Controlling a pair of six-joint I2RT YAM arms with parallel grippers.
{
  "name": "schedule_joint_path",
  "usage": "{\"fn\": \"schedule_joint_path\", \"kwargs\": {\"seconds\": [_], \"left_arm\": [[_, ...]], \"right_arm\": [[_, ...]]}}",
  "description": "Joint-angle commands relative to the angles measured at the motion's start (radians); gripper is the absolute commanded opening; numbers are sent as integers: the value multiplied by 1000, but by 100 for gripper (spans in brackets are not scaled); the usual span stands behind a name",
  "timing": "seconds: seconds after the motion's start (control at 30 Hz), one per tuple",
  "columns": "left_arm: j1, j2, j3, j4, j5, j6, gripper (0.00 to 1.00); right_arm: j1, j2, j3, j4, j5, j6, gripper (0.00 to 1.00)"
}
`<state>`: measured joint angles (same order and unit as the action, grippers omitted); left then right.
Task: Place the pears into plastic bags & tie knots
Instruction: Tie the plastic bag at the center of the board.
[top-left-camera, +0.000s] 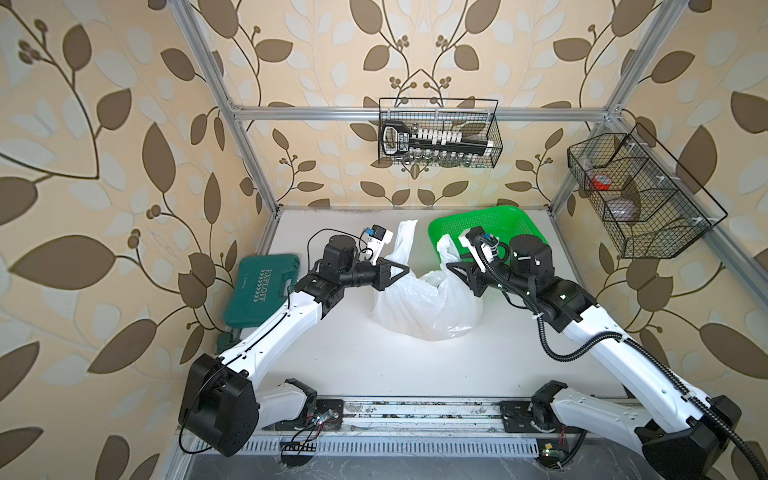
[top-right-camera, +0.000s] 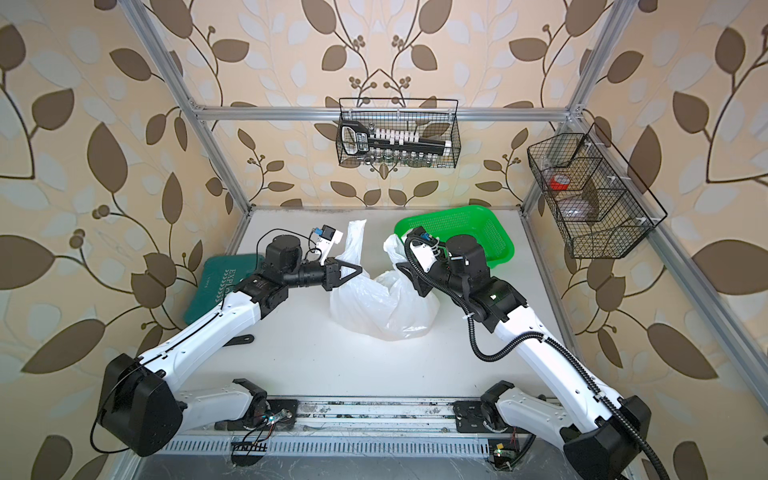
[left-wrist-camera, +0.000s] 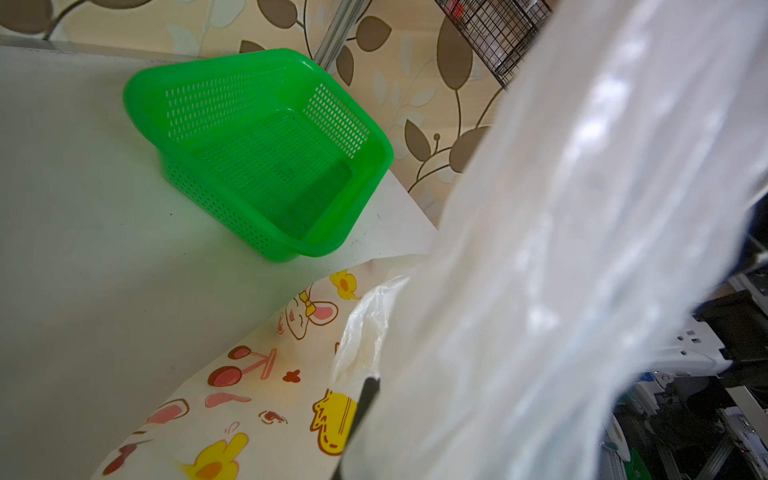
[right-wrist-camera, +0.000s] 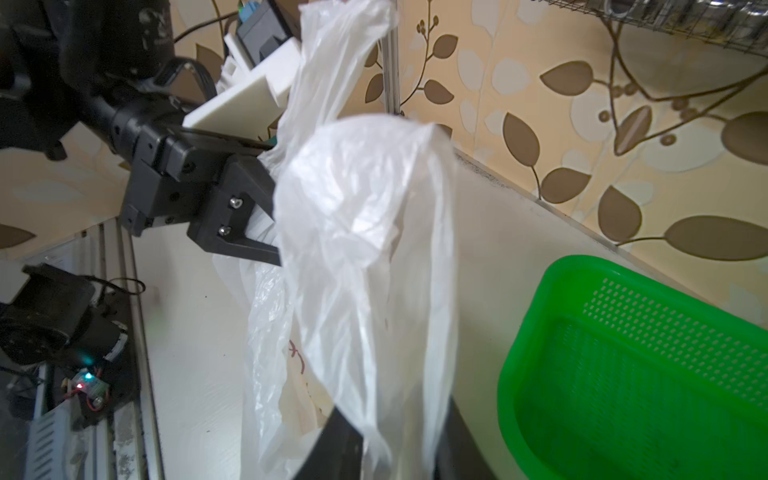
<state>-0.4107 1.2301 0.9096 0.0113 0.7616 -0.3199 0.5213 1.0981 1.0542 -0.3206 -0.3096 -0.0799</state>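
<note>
Your bag sits mid-table, bulging, and the green basket at its one o'clock is empty. So the pears, which no view shows, are probably inside already. The knot is not yet tied; the two handles stand apart. Your left claw, at the bag's ten o'clock, is clamped tight on one handle. The right claw, at two o'clock, has its jaws partly apart with the other handle running between them, and I cannot tell whether it pinches. The wrist views show the basket's bare floor and the bag's cartoon print — the top views show plain white.
</note>
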Motion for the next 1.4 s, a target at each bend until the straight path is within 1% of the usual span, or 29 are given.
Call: {"fn": "schedule_joint_path", "kwargs": {"seconds": [0.0,0.07,0.13,0.17,0.23,0.3,0.37,0.43,0.5,0.63,0.87,1.07,1.23,1.37], "left_arm": [[12,-6,41,30,40,13,0],[12,-9,42,29,39,13,0],[12,-11,42,27,41,15,0],[12,-11,43,25,41,17,0],[12,-11,44,13,43,26,0],[12,-3,54,-9,51,45,0],[12,13,78,-51,65,74,0],[12,38,110,-98,100,102,0],[12,64,142,-136,129,117,0],[12,92,176,-190,180,147,0],[11,95,206,-309,204,231,0],[10,122,237,-374,242,278,0],[9,134,252,-377,264,286,0],[10,128,250,-384,282,300,0]], "right_arm": [[-2,10,13,-7,-18,-5,32],[-6,8,-1,10,-17,1,25],[-10,7,-5,15,-23,6,5],[-12,5,-3,15,-29,6,0],[-12,0,17,6,-51,2,0],[-12,12,62,-19,-113,-13,0],[1,60,146,-107,-196,-60,0],[51,130,240,-234,-193,-139,0],[118,204,312,-348,-121,-206,0],[196,294,374,-435,11,-253,0],[211,335,432,-490,137,-292,0],[250,393,494,-559,311,-323,0],[279,431,502,-574,392,-336,0],[280,433,498,-557,410,-337,0]]}}
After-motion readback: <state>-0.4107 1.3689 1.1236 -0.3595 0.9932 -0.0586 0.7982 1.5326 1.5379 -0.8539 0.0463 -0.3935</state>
